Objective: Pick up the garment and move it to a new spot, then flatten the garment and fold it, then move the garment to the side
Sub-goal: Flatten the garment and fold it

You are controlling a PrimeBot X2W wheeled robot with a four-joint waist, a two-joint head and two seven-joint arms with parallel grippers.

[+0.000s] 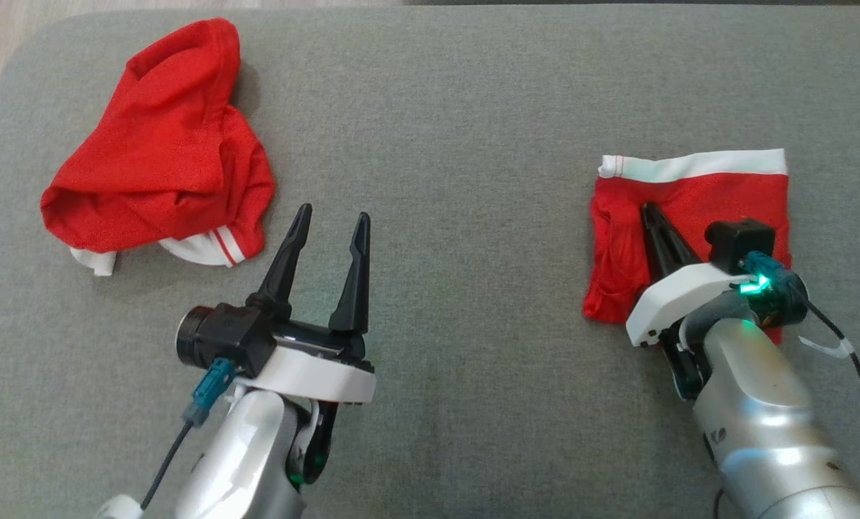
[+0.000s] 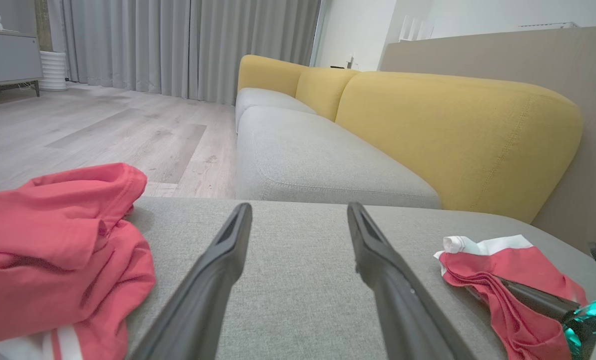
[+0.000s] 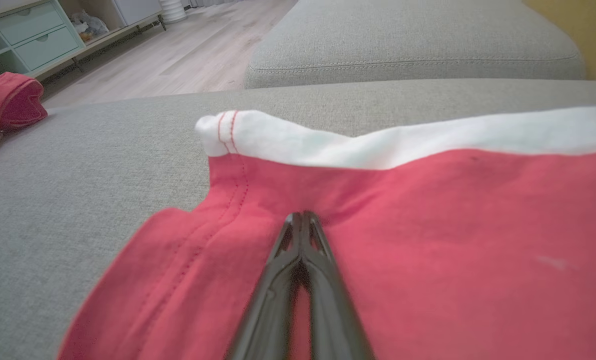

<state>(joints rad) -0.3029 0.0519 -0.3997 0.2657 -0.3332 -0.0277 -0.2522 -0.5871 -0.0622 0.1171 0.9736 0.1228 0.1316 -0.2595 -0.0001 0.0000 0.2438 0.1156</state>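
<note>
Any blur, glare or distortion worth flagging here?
Head view: even light, faint shadow beside the crumpled garment. Left wrist view: wide-angle stretch makes the left tool loom. Right wrist view: folded garment and right tool are soft, near the lens.

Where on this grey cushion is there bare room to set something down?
The widest bare patch of the grey cushion lies in the middle, between the crumpled red garment and the folded red garment, beyond the open left claw. The right side is crowded: the shut right claw rests on the folded one.
</note>
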